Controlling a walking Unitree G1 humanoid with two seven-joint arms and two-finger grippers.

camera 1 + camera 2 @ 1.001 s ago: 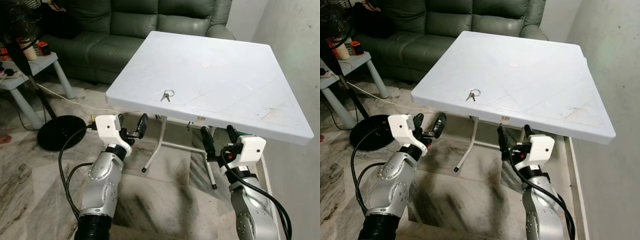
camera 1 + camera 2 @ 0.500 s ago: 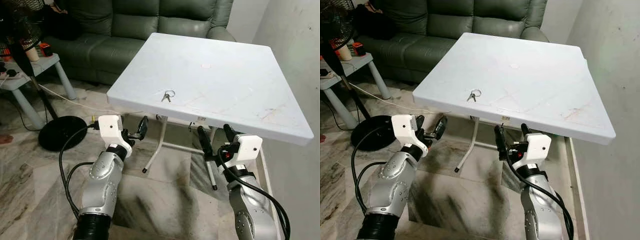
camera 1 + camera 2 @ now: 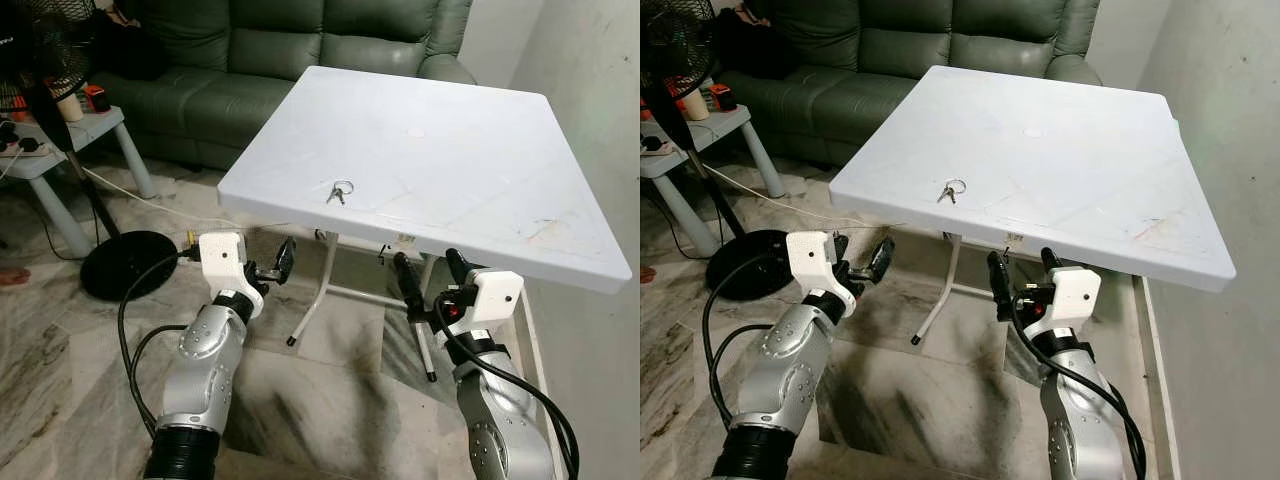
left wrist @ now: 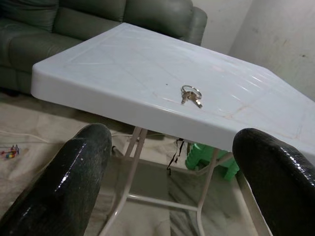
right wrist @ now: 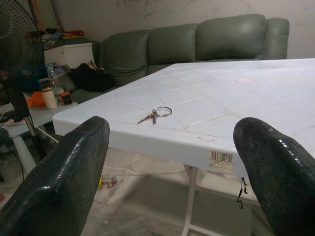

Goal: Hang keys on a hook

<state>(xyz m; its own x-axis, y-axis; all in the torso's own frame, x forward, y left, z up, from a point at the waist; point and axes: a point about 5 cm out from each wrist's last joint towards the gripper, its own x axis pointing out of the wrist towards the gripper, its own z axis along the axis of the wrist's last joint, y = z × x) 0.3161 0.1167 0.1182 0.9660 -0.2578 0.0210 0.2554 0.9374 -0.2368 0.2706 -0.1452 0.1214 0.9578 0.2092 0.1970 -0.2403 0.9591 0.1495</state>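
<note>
- Lying near the front edge of the white table [image 3: 480,190], the keys [image 3: 338,190] are found flat on the surface, with the ring toward the sofa [image 3: 250,50] and the blades trailing back toward the robot's left.
- From the left gripper [image 3: 268,266], the keys are placed at about 1 o'clock, above and beyond the table edge; from the right gripper [image 3: 428,282], at about 11 o'clock.
- Both grippers are held slightly above tabletop height, in front of its near edge, apart from it.
- The left gripper is judged the nearer of the two, though the margin is small.
- The left gripper's fingers [image 4: 81,172] are spread wide; nothing is held or touched.
- The right gripper's fingers [image 5: 64,172] are likewise spread wide and empty.
- In both wrist views the keys are framed between the open fingers, well ahead of the tips.
- No hook can be made out.
- A move forward over the table edge is judged necessary before any grasp.
</note>
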